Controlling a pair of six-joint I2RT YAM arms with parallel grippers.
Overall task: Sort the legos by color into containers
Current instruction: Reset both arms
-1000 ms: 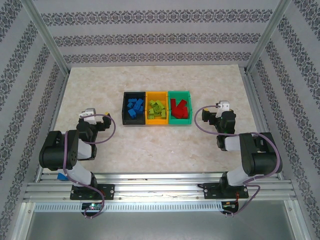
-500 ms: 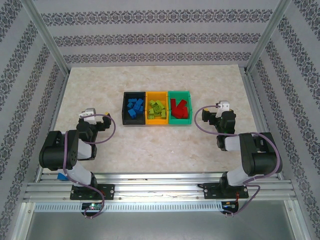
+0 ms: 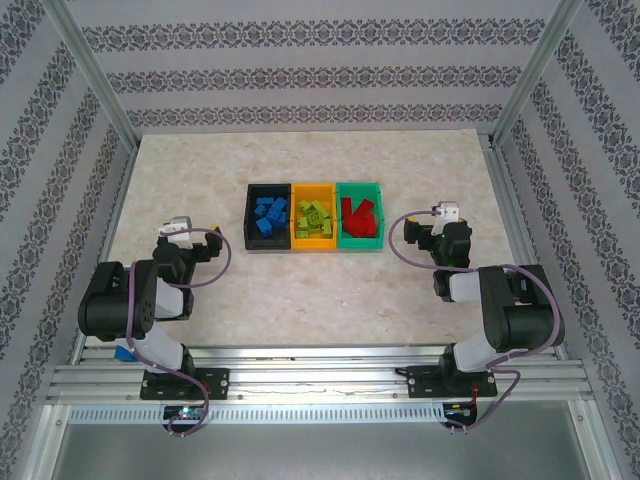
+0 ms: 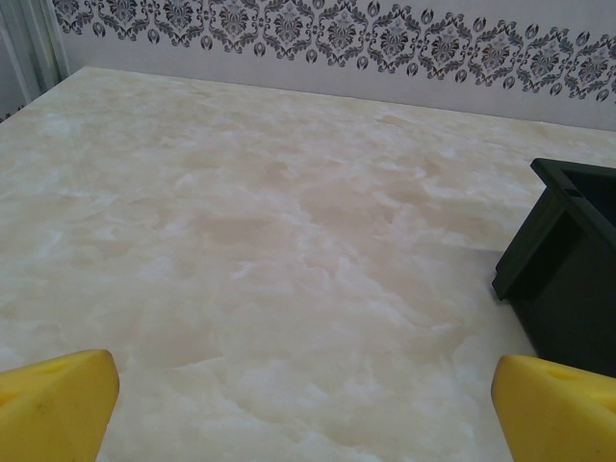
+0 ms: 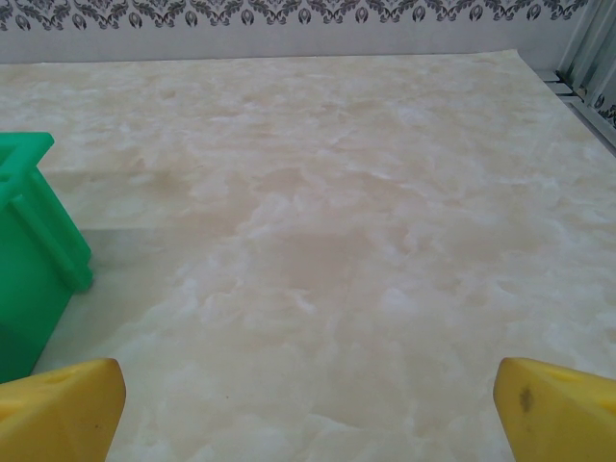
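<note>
At table centre, three small open-topped rectangular plastic bins stand side by side in a row parallel to the near edge. The black bin (image 3: 268,243), on the left, holds the blue studded plastic bricks (image 3: 268,215). The orange-yellow bin (image 3: 313,243), in the middle, holds the lime green bricks (image 3: 314,218). The green bin (image 3: 360,243), on the right, holds the red bricks (image 3: 358,218).

The left gripper (image 3: 205,240) sits toward the left edge of the beige marble-patterned table top (image 3: 300,290), apart from the black bin, with its yellow fingertips (image 4: 58,404) spread wide and nothing between them. The right gripper (image 3: 428,235) sits toward the right edge, apart from the green bin, and is likewise spread wide and empty.
</note>
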